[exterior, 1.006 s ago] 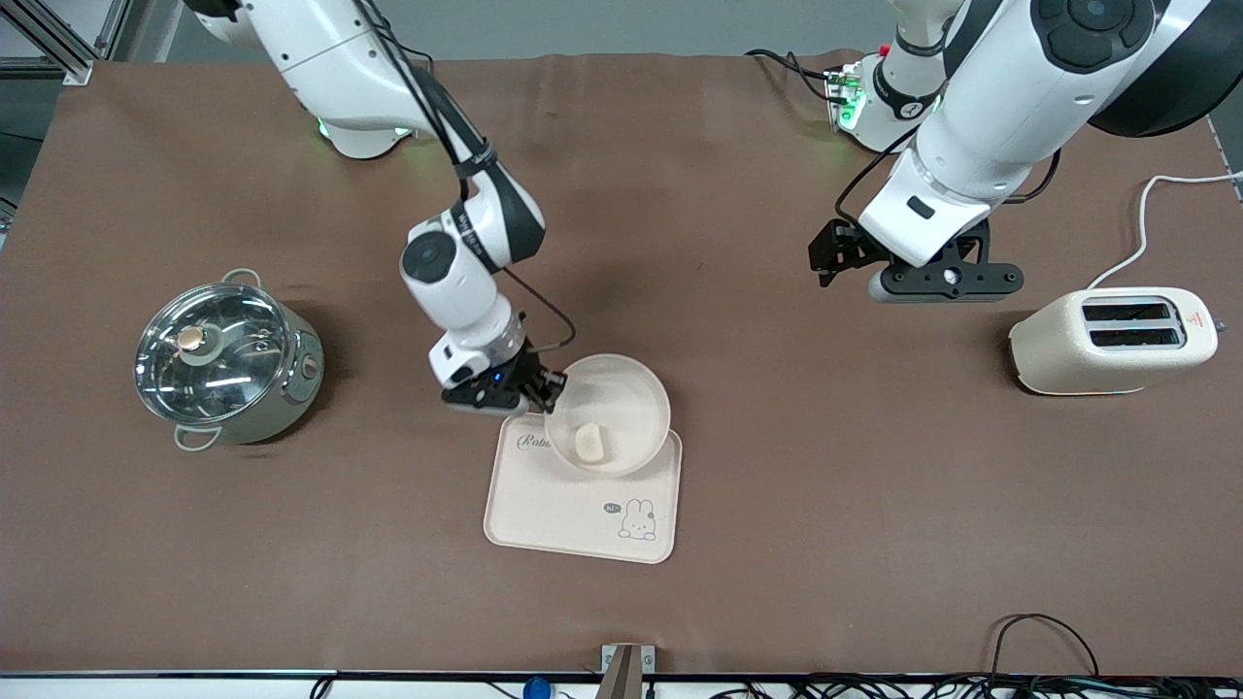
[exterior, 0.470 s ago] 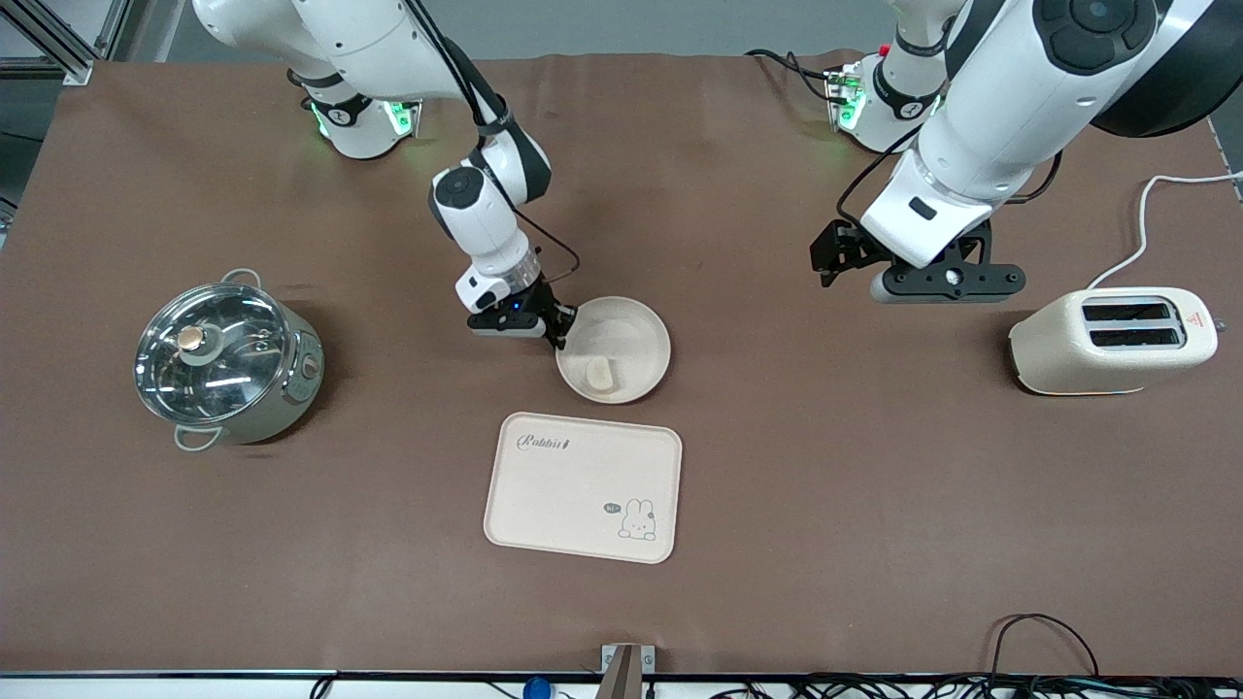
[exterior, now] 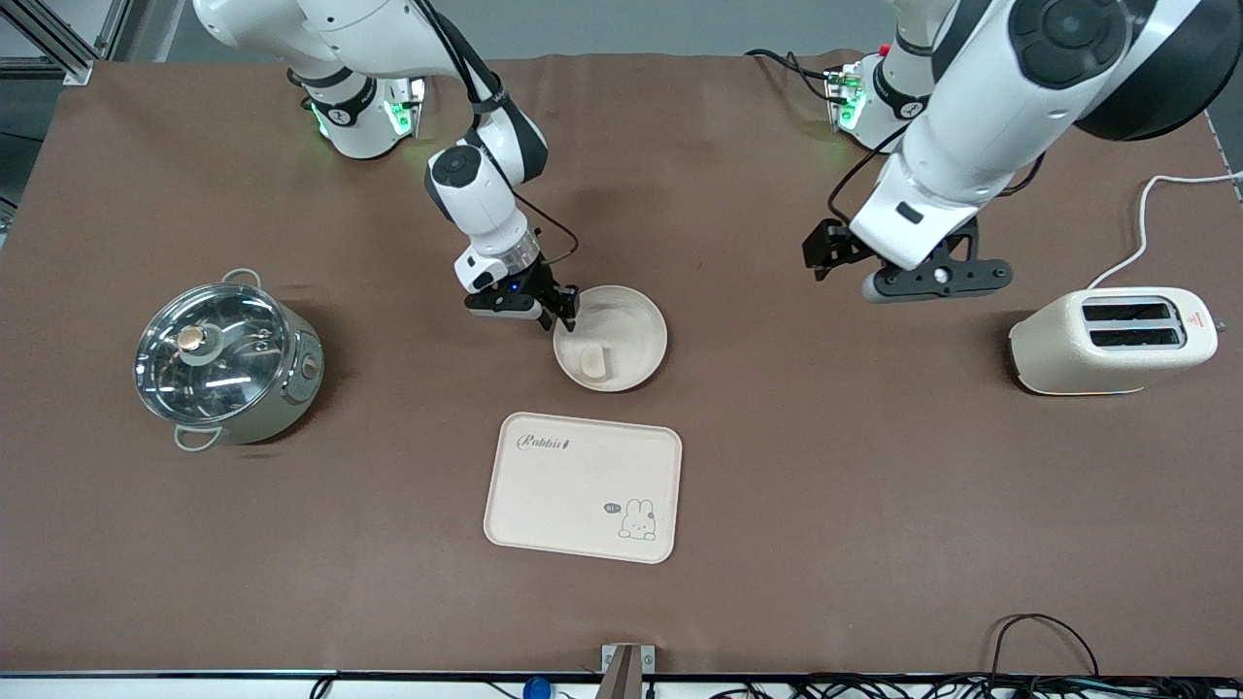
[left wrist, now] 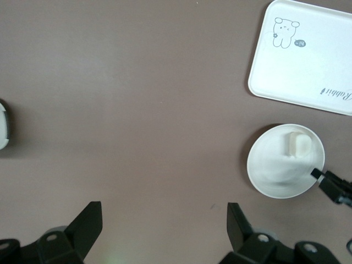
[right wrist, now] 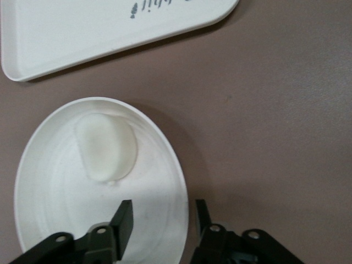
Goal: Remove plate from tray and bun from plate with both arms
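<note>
With its fingers straddling the rim of the plate (exterior: 610, 338), now lying off the tray (exterior: 583, 486) and farther from the front camera, the right gripper (exterior: 566, 309) is risking tipping it and rolling the bun (exterior: 593, 363) out, while the left gripper (exterior: 903, 275) is waiting spread wide over bare table toward the toaster (exterior: 1112, 340).

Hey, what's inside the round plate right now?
The bun lies in the plate, which sits on the table, off the tray. The right gripper straddles the plate's rim, covering a bit.
</note>
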